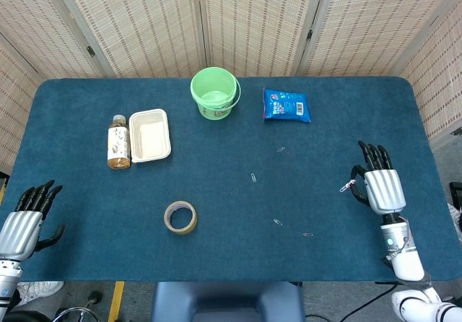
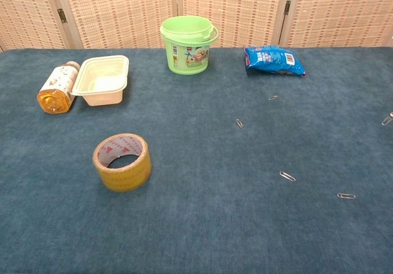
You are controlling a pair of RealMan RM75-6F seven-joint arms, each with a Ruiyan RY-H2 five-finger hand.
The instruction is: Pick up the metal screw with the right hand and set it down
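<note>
The right hand (image 1: 380,189) sits at about four o'clock on the blue tabletop (image 1: 216,214), well apart from everything else, with the metal screw (image 1: 349,187) pinched at its thumb side while the other fingers point away toward twelve. In the head view the screw juts out toward nine o'clock from the hand; in the chest view only its tip shows at the far right edge, and the hand itself is out of that frame. Whether the screw's tip already touches the cloth cannot be told from either view. By my reading, the pick-up is done and the step in hand is the setting down. The next move calls for lowering the hand until the screw rests on the bare cloth, then easing the thumb and finger apart so it drops flat and does not roll, and lifting clear without catching it. The nearest clutter is a paper clip (image 1: 307,234) toward eight o'clock of the hand, far enough not to interfere. The left hand (image 1: 22,224) lies at the seven o'clock corner, fingers spread and holding nothing.
</note>
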